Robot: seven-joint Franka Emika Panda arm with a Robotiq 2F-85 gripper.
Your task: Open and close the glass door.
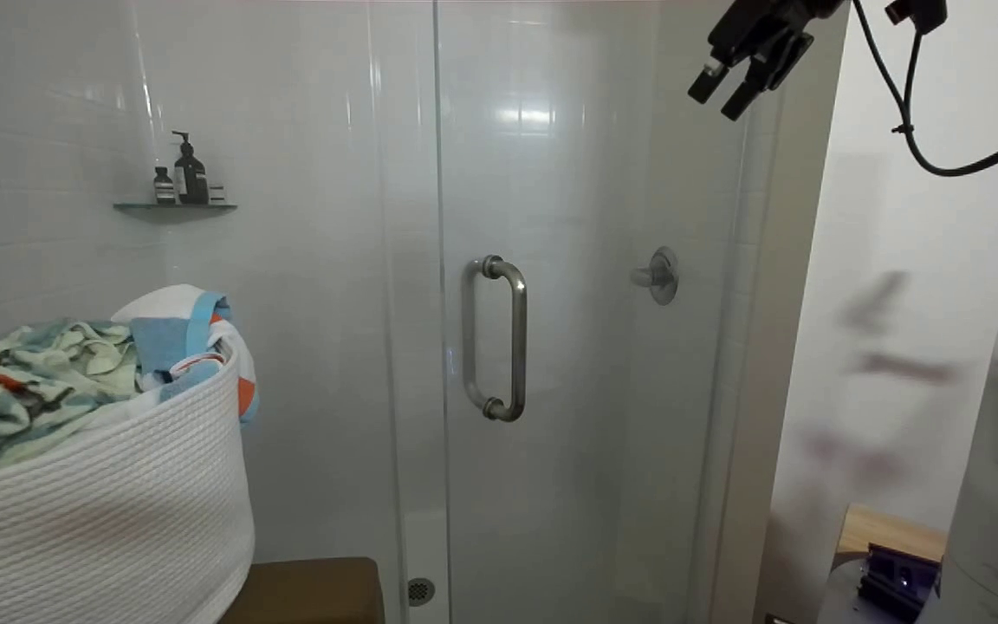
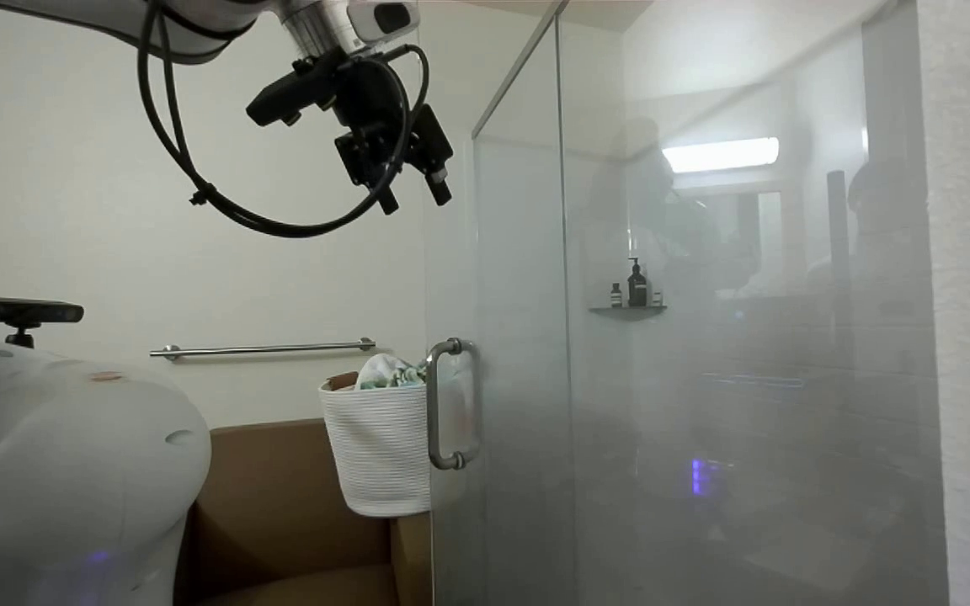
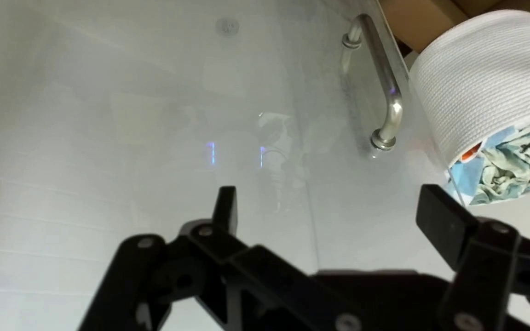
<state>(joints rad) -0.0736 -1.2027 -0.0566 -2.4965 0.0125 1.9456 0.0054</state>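
Note:
The glass door (image 1: pixel 586 485) is a tall clear panel with a vertical silver bar handle (image 1: pixel 519 338); both exterior views show them. In the wrist view the handle (image 3: pixel 387 78) lies in the upper right, close to the glass edge. My gripper (image 1: pixel 724 93) hangs high at the upper right of an exterior view, well above the handle and apart from it. Its fingers (image 3: pixel 446 225) are spread wide, with only glass and pale wall visible between them. Whether the door is fully closed or slightly ajar, I cannot tell.
A white woven basket (image 2: pixel 375 463) full of cloths sits on a brown seat (image 2: pixel 283 497) near the handle side. Dark cables (image 2: pixel 258 220) loop below the wrist. A towel bar (image 2: pixel 266 350) crosses the wall. Behind the glass are a corner shelf (image 1: pixel 131 206) with bottles and a knob (image 1: pixel 662 276).

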